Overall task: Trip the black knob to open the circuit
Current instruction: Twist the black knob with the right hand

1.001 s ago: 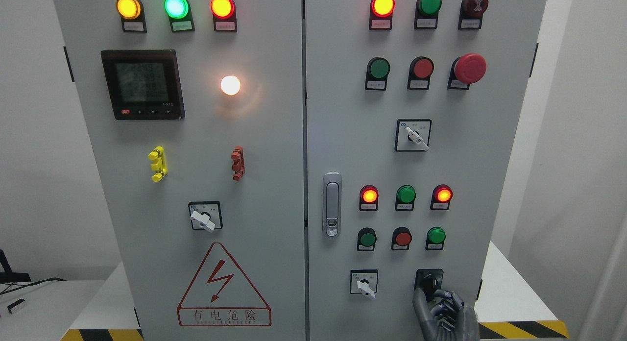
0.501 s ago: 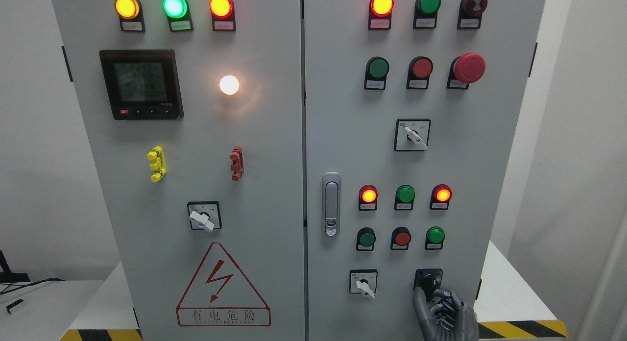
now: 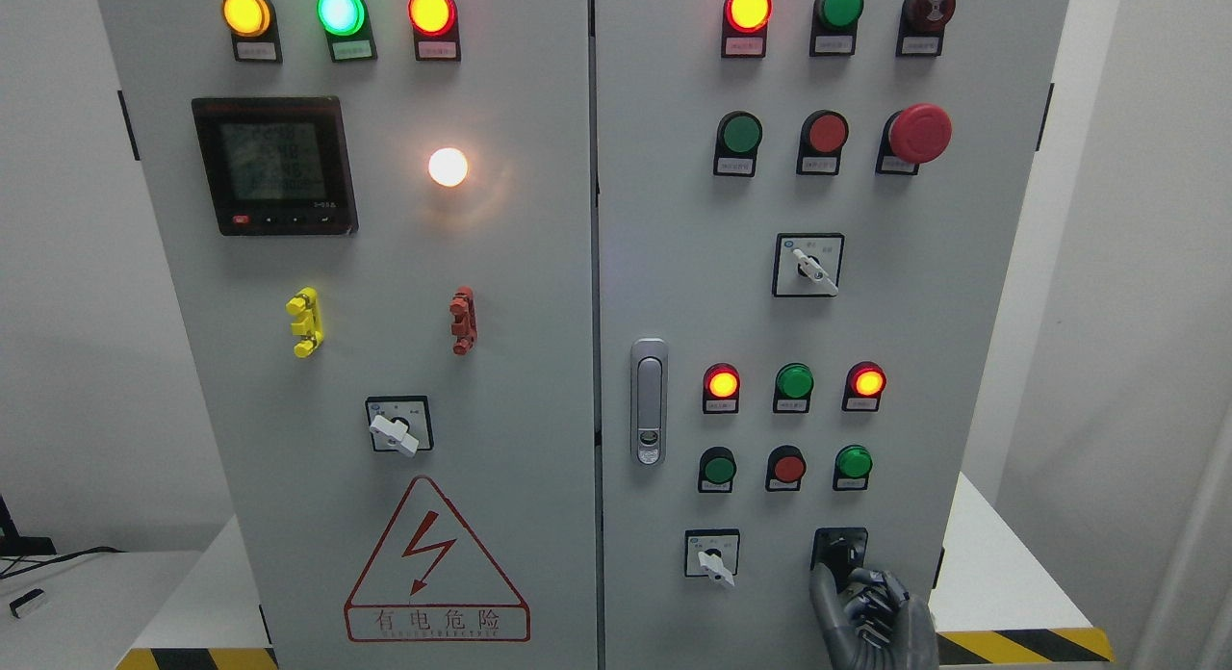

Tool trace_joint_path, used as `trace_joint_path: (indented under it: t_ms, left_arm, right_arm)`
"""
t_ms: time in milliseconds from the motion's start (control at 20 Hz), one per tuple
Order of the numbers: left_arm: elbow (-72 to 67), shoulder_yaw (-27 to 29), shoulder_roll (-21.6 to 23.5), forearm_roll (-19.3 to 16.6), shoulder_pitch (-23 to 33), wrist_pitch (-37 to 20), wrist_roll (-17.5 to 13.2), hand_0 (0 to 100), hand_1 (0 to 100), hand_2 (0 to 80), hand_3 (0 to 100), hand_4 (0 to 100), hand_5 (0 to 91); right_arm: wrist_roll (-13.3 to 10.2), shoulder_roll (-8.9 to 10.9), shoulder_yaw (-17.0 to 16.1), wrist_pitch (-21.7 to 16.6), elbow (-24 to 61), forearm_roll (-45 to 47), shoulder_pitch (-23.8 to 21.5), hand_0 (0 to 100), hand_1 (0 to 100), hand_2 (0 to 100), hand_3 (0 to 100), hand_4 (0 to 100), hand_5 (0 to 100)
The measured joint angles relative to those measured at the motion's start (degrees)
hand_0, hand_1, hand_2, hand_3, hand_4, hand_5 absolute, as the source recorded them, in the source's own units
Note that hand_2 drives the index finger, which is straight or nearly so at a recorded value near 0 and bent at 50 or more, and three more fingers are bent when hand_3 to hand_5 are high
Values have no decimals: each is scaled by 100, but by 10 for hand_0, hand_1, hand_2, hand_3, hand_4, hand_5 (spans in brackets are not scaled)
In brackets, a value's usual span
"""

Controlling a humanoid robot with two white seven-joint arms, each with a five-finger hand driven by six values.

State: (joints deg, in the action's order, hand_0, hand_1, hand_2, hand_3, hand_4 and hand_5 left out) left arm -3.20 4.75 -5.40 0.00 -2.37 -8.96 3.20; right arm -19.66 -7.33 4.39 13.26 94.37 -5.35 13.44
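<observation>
Now your right hand (image 3: 871, 612), at five o'clock on the cabinet (image 3: 539, 266), has its fingers (image 3: 826, 583) clamped on the black knob (image 3: 839, 550).

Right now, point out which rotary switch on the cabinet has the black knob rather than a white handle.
The black knob is at the right door's bottom right corner, where the right hand touches it. The three other rotary switches, including its neighbour, have white handles.

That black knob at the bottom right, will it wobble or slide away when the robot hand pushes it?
Probably not: the black knob sits in a square plate fixed to the cabinet door, so it likely just turns. It looks small and rigid. The right robot hand has a finger on it.
</observation>
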Motion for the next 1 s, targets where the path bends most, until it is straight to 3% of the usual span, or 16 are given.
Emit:
trace_joint_path:
  t_ms: [1001]
  left_arm:
    - [0,0,0,0,0,0,0,120,389,0,0,0,0]
  right_arm:
    - [23,-9,42,0,24,201,23,338,599,638,908,929,999]
